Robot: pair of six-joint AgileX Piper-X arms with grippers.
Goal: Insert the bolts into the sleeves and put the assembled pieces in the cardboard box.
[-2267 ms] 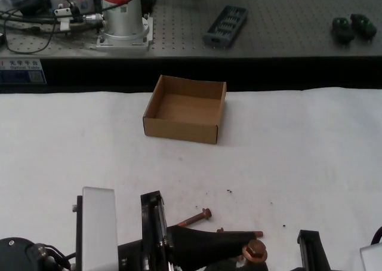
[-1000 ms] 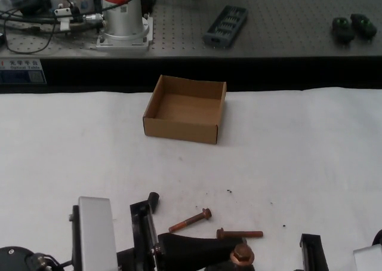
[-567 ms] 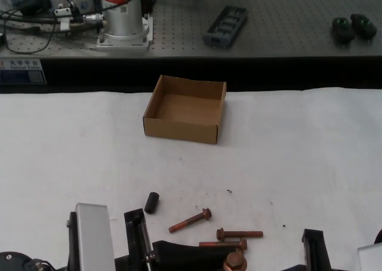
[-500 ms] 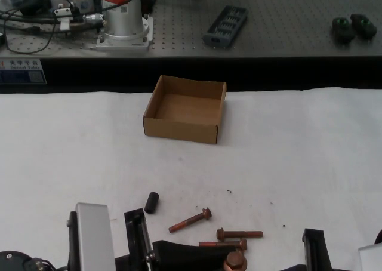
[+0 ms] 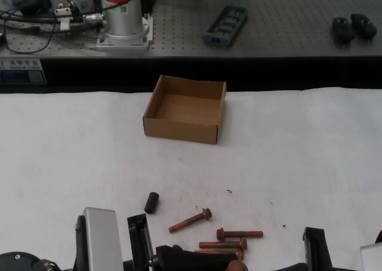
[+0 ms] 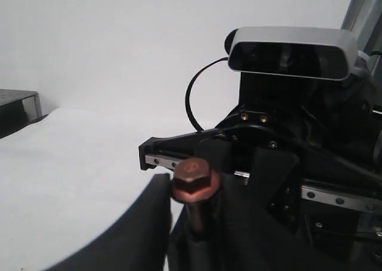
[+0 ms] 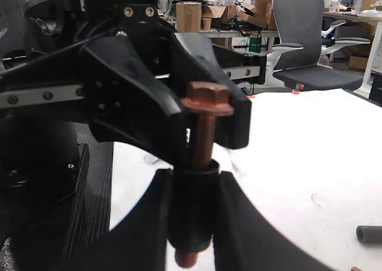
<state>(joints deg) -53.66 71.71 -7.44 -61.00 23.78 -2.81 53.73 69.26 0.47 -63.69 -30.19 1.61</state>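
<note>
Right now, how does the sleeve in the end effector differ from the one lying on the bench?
The held sleeve has a copper-coloured bolt through it; the loose sleeve has none. The held sleeve is clamped in the right end effector, off the bench; the loose sleeve lies on the white cover, touched by nothing. Both are black.

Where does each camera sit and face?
High view: behind the robot, looking forward and down at box and loose bolts; left arm and right arm at bottom edge.
Left wrist view: on the left arm, facing the right arm's camera; left gripper is opening around a bolt.
Right wrist view: on the right arm, facing the left gripper; right gripper holds the sleeve.
Shared: both wrist views show that bolt.
</note>
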